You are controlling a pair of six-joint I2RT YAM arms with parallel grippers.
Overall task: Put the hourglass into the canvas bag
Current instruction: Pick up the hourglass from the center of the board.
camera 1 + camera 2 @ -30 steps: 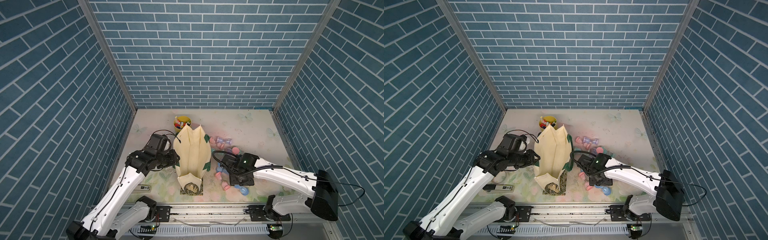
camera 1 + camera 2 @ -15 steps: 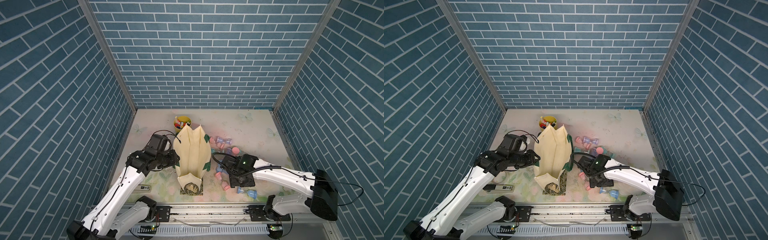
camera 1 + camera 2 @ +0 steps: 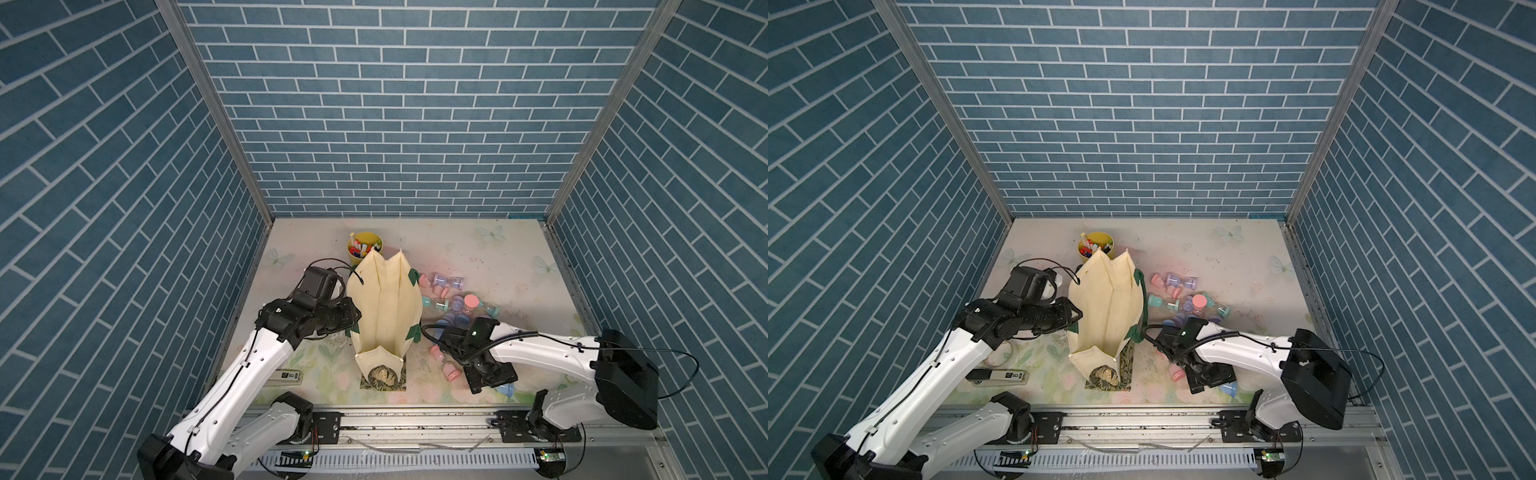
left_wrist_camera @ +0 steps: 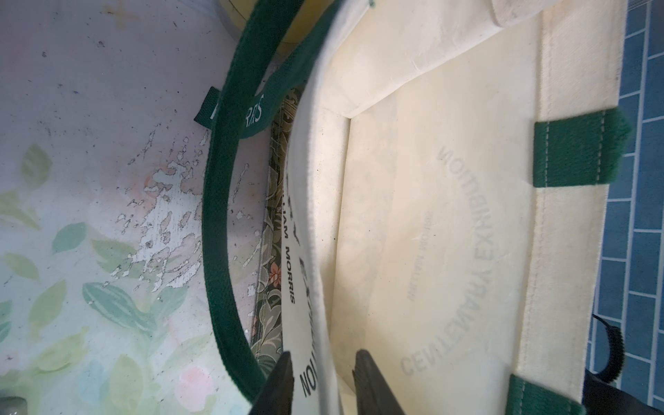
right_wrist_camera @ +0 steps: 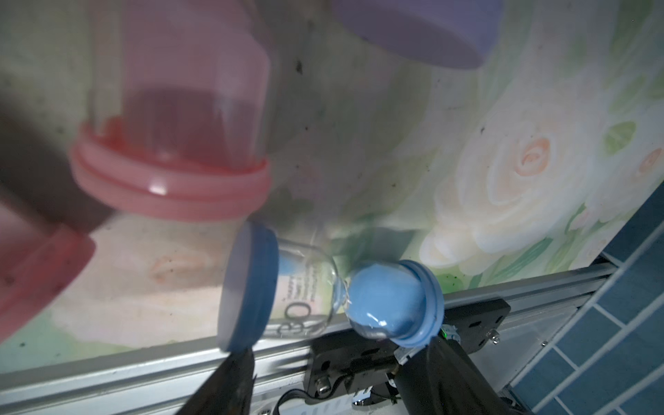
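A yellow cup [image 3: 356, 260] of markers [image 3: 360, 249] stands toward the floral table's [image 3: 478, 257] back; a flat black-and-white device [image 3: 286, 376] lies near its front-left edge

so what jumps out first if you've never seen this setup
The tall cream canvas bag stands in the middle, its rim between the left jaws. Right of it, a scatter of pastel hourglasses; a blue hourglass lies near the front rail, just ahead of the open right jaws.

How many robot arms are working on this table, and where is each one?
2. The left arm reaches the canvas bag at its rim; the right arm is on the bag's other side, low over loose hourglasses. None seems hidden.
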